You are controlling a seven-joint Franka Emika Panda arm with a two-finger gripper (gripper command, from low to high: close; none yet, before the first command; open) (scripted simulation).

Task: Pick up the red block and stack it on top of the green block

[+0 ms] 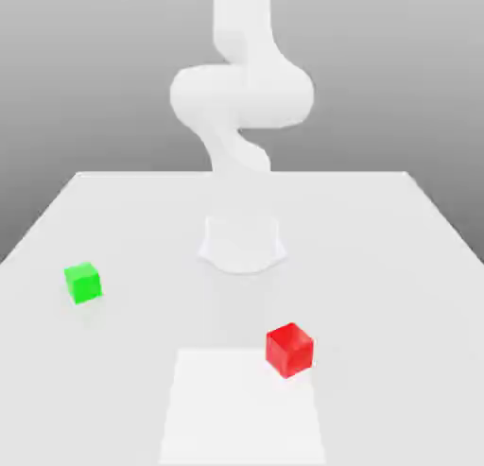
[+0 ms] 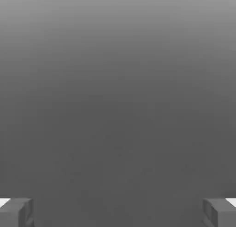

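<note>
Green block (image 1: 83, 282) on the table (image 1: 397, 228), well off to the exterior view's left of the arm's base (image 1: 242, 244). Red block (image 1: 289, 350) nearer, right of that base, untouched. Gripper (image 2: 118, 212) fingers spread wide, empty, likely readied for the grasp.

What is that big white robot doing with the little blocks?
The white robot arm is up above the table and isn't holding anything. Its gripper is open, with nothing between the fingers. The red block sits on the table toward the exterior view's right, and the green block sits apart from it toward the exterior view's left. The red one is meant to go on top of the green one, but neither block has been picked up.
</note>
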